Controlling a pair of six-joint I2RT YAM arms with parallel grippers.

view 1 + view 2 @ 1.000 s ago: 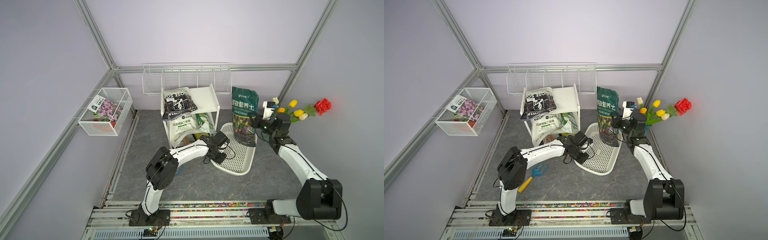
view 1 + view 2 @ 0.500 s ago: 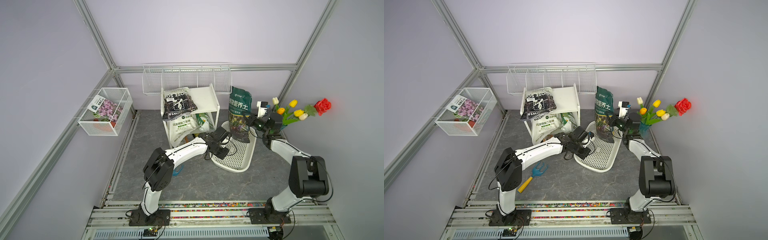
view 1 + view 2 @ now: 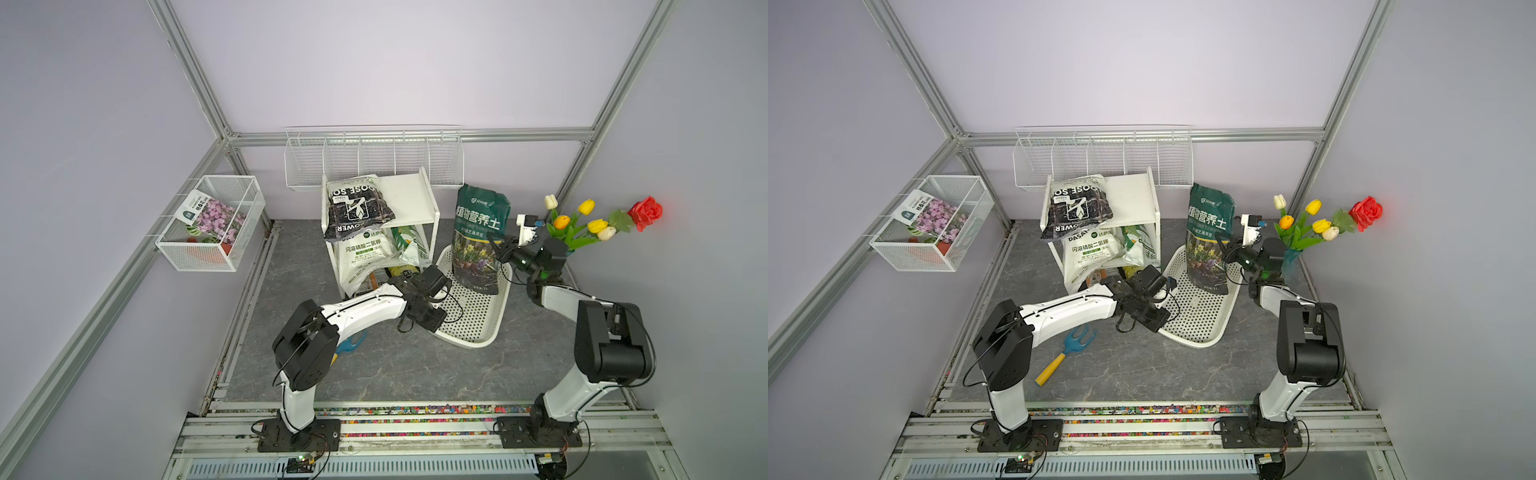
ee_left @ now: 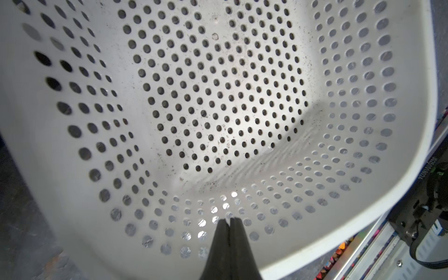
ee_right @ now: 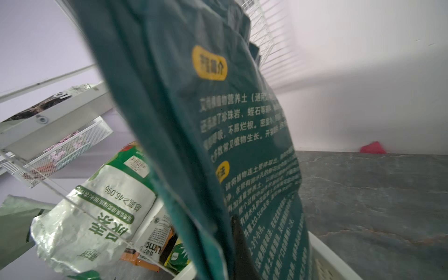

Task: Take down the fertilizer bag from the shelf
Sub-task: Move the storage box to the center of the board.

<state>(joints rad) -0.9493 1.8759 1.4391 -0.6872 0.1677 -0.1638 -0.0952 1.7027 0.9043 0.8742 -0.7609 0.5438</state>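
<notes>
The right arm [image 3: 559, 296] has folded in, nudging the fertilizer bag [image 3: 478, 232] toward nine o'clock. It stands in the basket [image 3: 469, 330], three o'clock of the shelf [image 3: 409, 199]. The right tool [image 3: 496, 249] pinches its edge, and the left tool [image 4: 229, 221] is closed at the basket wall. Seat it flat before releasing.

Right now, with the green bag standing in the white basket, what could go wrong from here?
1. The green bag stands tall in the basket, pinched only at its side edge by the right gripper; let go, it may topple toward the flowers.
2. The left gripper is shut at the basket's wall; nudging it could upset the bag.
3. The black bag overhangs the top board of the shelf and could slide off.
</notes>
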